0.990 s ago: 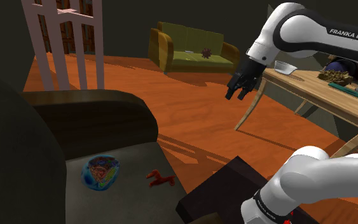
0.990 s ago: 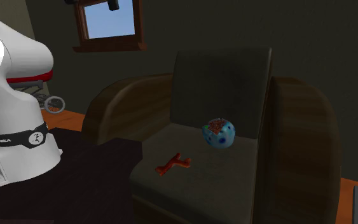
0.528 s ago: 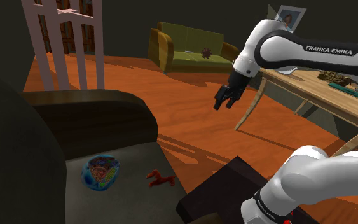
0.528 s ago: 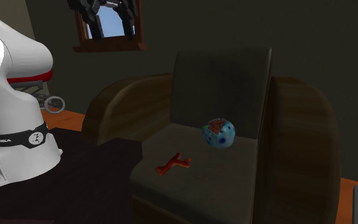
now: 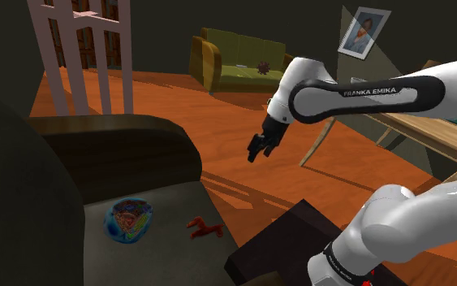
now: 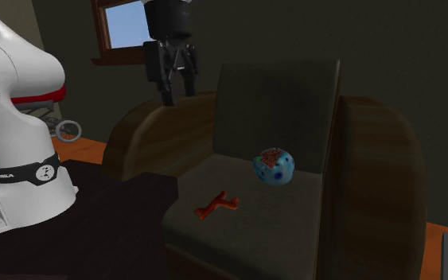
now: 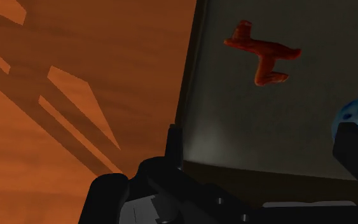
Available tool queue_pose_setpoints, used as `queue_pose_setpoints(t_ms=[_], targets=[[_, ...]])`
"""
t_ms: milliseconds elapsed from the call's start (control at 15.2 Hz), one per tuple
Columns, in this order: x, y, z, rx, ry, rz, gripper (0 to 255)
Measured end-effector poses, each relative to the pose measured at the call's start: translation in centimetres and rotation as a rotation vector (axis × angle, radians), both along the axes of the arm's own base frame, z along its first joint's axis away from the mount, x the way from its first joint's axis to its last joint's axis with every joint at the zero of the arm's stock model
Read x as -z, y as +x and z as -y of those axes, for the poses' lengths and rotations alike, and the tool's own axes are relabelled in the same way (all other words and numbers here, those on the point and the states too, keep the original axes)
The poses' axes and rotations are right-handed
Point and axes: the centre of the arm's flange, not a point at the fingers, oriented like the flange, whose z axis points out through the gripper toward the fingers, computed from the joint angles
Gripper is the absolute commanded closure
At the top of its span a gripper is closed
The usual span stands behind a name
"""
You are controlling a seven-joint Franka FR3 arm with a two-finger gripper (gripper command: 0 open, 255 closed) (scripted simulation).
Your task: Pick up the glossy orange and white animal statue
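Animal statue (image 5: 204, 228): a small red-orange figure lying flat on the armchair's seat (image 5: 174, 203), close to the seat's front edge; I can make out no white on it from here
Neighbour: a blue ball (image 5: 128, 219) with red markings sits on the same seat, near the figure but apart from it, toward the backrest
My gripper (image 6: 177, 94): fingers spread wide, nothing between them, touching nothing
Statue against gripper: well apart; in the shoulder view I hang high over the orange floor (image 5: 243, 130), up and to the right of the figure; in the second exterior view I show above the armrest (image 6: 146, 139), with the figure far below and to that view's right; in the wrist view it lies on the seat ahead of my fingertips, not between them
Step, as I judge it: the approach; lowering and closing are not yet done
Risk, thin target: the figure lies low on the cushion with limbs splayed, so fingers closing too high would pass over it, and a pinch on one leg could let it twist out
Risk, wrong thing: drifting toward the backrest would put a finger on the ball and roll it
Risk, the chair: a low path in from beyond the seat could catch its edge or the armrest
Next move calls for: centring over the body, turning my fingers across its narrow part, then lowering until they straddle it
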Motion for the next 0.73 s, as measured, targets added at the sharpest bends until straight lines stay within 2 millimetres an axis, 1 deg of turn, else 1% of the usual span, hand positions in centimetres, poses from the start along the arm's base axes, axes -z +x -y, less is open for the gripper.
queue_pose_setpoints(t_ms=[132, 396, 594, 726], targets=[[2.6, 0.5, -1.3, -0.023, -0.008, -0.001, 0], [6.9, 2.2, -3.8, -0.070, -0.025, 0.001, 0], [10.4, 2.7, -5.8, -0.105, -0.037, 0.001, 0], [12.5, 3.2, -7.4, -0.128, -0.045, 0.002, 0]])
